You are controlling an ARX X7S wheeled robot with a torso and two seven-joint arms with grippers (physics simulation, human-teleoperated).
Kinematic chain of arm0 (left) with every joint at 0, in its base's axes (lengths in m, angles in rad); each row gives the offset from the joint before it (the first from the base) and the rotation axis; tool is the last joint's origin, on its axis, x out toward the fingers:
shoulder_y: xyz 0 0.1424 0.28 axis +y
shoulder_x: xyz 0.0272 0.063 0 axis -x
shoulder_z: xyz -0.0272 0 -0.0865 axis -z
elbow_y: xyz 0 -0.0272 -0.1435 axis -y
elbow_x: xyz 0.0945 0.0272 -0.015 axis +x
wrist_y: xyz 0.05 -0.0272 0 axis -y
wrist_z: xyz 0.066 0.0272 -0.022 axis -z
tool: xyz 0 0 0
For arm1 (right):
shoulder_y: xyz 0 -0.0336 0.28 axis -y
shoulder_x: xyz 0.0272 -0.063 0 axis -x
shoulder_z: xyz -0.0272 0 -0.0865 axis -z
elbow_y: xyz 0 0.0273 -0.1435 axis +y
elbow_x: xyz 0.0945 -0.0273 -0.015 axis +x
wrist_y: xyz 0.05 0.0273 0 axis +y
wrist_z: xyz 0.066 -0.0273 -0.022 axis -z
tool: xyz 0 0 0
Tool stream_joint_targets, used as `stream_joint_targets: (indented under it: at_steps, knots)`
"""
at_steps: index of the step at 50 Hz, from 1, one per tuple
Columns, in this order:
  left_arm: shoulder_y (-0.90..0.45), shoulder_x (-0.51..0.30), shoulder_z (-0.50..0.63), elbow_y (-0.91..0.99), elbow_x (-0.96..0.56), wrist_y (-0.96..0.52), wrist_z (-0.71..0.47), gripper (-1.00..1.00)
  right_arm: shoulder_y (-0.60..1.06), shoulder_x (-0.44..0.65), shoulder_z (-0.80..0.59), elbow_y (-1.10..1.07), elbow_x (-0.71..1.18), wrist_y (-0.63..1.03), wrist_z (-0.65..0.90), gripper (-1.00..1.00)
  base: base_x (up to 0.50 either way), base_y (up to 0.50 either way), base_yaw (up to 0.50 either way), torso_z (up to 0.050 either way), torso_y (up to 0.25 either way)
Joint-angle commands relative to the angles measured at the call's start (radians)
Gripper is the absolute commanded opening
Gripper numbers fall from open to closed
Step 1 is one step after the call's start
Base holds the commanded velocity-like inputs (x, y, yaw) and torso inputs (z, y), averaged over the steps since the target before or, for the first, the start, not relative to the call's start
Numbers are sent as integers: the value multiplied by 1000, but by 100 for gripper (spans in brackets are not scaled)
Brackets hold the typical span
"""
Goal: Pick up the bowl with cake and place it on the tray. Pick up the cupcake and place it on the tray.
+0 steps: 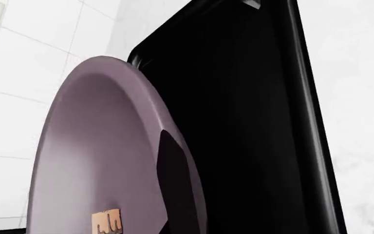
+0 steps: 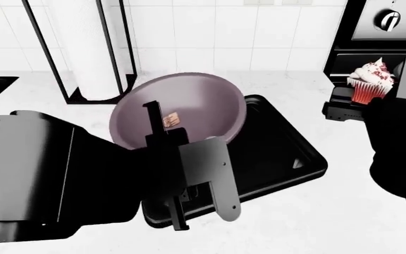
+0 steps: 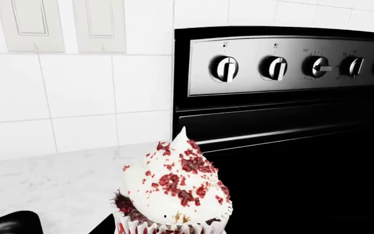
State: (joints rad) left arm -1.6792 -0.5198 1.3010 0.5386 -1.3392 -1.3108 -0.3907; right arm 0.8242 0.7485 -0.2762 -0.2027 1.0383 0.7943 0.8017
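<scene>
Left tool (image 2: pixel 162 138) grips bowl (image 2: pixel 203 100) holding cake (image 2: pixel 173 119) over tray (image 2: pixel 287 153); right tool (image 2: pixel 363 100) grips cupcake (image 2: pixel 370 79).

The left arm (image 2: pixel 48 174) reaches forward from the lower left of the head view, a bulky black forearm ending in a grey wrist plate. Its left gripper (image 2: pixel 162 124) points down and to the right, the thin black fingers (image 2: pixel 150 119) closed over the near rim of the bowl (image 2: pixel 203 100), which hangs tilted in its grip. The right arm (image 2: pixel 400 153) rises along the right edge of the view, elbow low, and the right gripper (image 2: pixel 361 98) is clamped on the wrapper of the cupcake (image 2: pixel 371 79), carried upright.
</scene>
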Motion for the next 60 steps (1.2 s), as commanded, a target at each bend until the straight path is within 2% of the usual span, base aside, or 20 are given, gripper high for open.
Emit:
stream_joint_targets:
  at_steps: [1, 16, 58, 59, 60]
  knots:
    - [11, 6, 24, -14, 100, 23, 30, -100, -3, -3, -3, 6, -23, -2, -15, -100, 0, 0, 0, 0, 0]
    - [39, 16, 75, -33, 167, 74, 88, -100, -6, -9, -12, 21, -35, -12, -24, -100, 0, 0, 0, 0, 1]
    - [70, 20, 114, -79, 206, 118, 125, -100, -6, -18, -20, 35, -47, -23, -31, -100, 0, 0, 0, 0, 0]
    - [69, 20, 111, -80, 201, 116, 123, 100, -6, -18, -20, 35, -47, -23, -31, -100, 0, 0, 0, 0, 0]
    - [68, 21, 107, -82, 195, 113, 120, 100, -5, -17, -20, 34, -47, -23, -31, -100, 0, 0, 0, 0, 0]
